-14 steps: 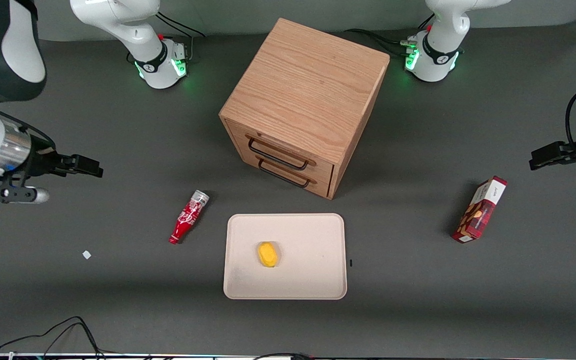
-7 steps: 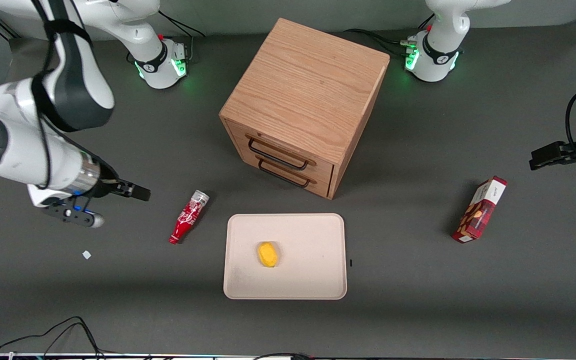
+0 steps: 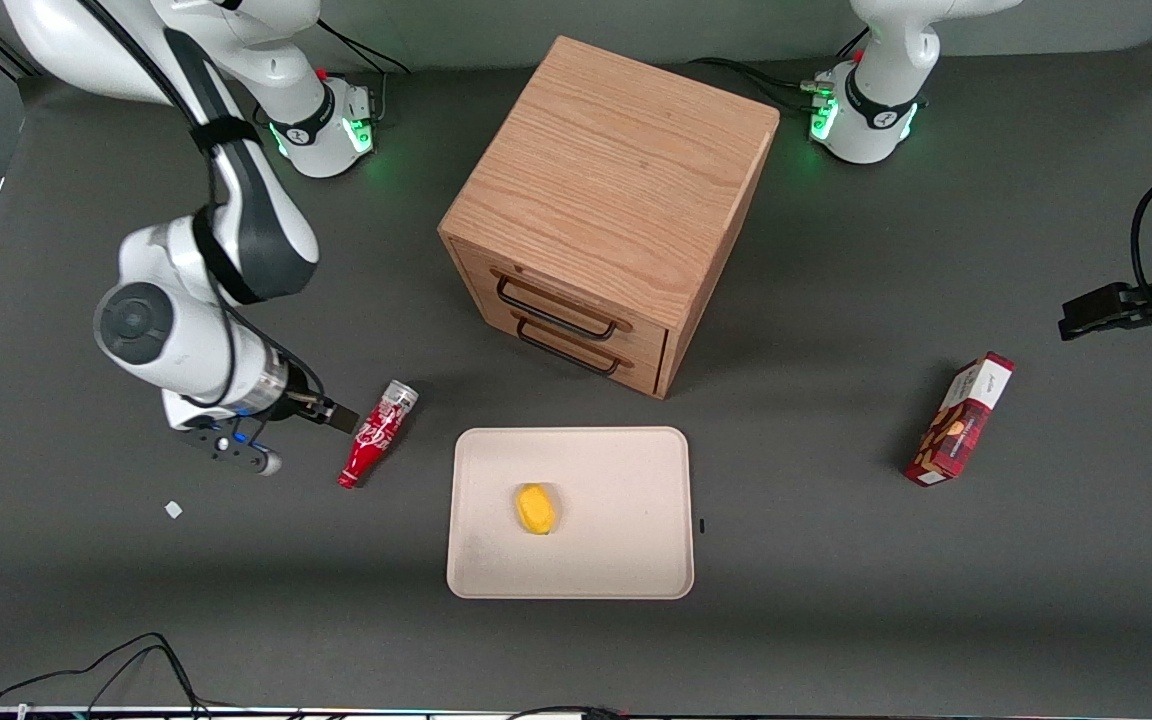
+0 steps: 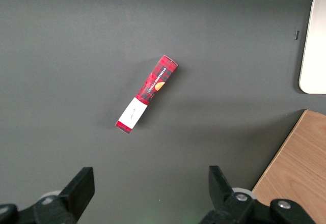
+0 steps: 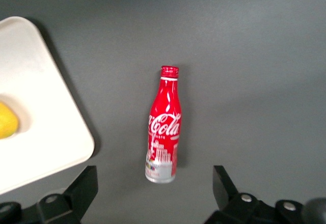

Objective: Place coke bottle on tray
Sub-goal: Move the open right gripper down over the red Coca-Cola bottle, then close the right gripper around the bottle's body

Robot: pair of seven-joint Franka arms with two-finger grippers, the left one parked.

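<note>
The coke bottle (image 3: 377, 434) lies flat on the dark table beside the tray (image 3: 616, 480), toward the working arm's end. It is red with white script; its silver end points toward the cabinet and its cap toward the front camera. My right gripper (image 3: 338, 416) hovers right beside the bottle's silver half, apart from it. In the right wrist view the gripper (image 5: 154, 193) is open, its two fingers spread wide, and the coke bottle (image 5: 164, 127) lies just ahead of the gap. The cream tray (image 5: 35, 107) shows beside the bottle.
A yellow object (image 3: 535, 508) sits in the middle of the tray. A wooden drawer cabinet (image 3: 606, 210) stands farther from the front camera than the tray. A red snack box (image 3: 960, 418) lies toward the parked arm's end. A white scrap (image 3: 173, 509) lies near the gripper.
The right arm has swung in from the working arm's end of the table, and its gripper has come up close to the bottle. The bottle and the tray have not moved.
</note>
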